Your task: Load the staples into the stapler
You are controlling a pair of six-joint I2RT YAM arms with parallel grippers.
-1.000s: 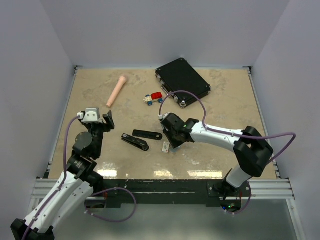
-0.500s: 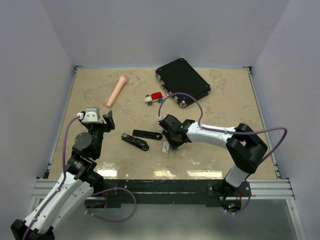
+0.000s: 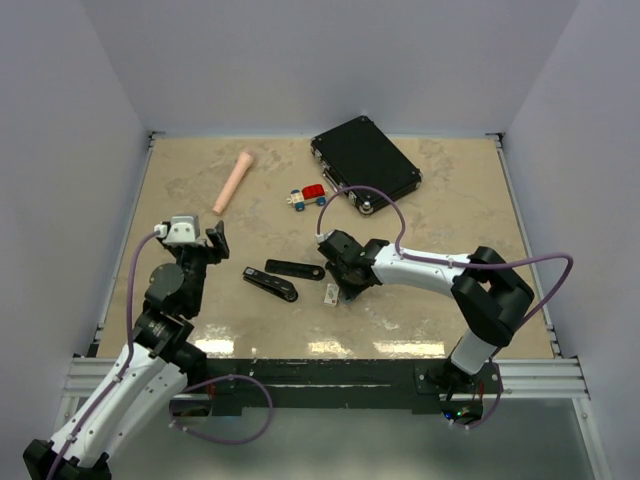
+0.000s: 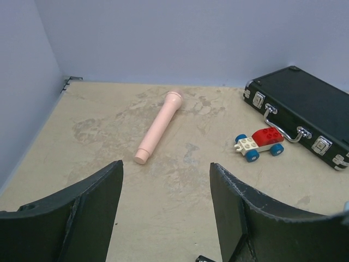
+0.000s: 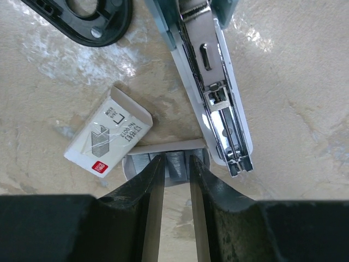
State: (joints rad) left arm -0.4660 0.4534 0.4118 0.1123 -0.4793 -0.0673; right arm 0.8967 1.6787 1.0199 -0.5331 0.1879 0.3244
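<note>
2 arms, 2 very different jobs. the right gripper [image 5: 176,160] is down low over the table [image 5: 305,164]. its fingers are drawn in to a narrow slot, and the staples [image 5: 139,162] show in that slot at the bottom middle of the right wrist view. the grey strip is wider than the slot and passes behind both fingers, so i cannot tell whether they pinch it or only straddle it. it lies flat on the table, just right of the small white box [image 5: 106,139] and right beside the near end of the stapler [image 5: 215,98].

the stapler lies opened, with its shiny metal channel facing up and running from the top middle down to right of centre. that is how it must lie for a strip to drop in. the strip sits close to the channel's end, so only a short lift and slide looks needed.

1 black oval piece [image 5: 92,16] sits at the upper left of that view. from above, 2 long black pieces [image 3: 283,275] lie in a shallow v at the centre. whether they belong to the stapler i cannot tell.

the left gripper [image 4: 164,180] has its fingers spread wide with nothing between them. it is raised at the left of the overhead view, facing the pink tube [image 4: 159,126], toy car [image 4: 260,143] and black case [image 4: 305,109]. it is probably parked there to keep clear.
</note>
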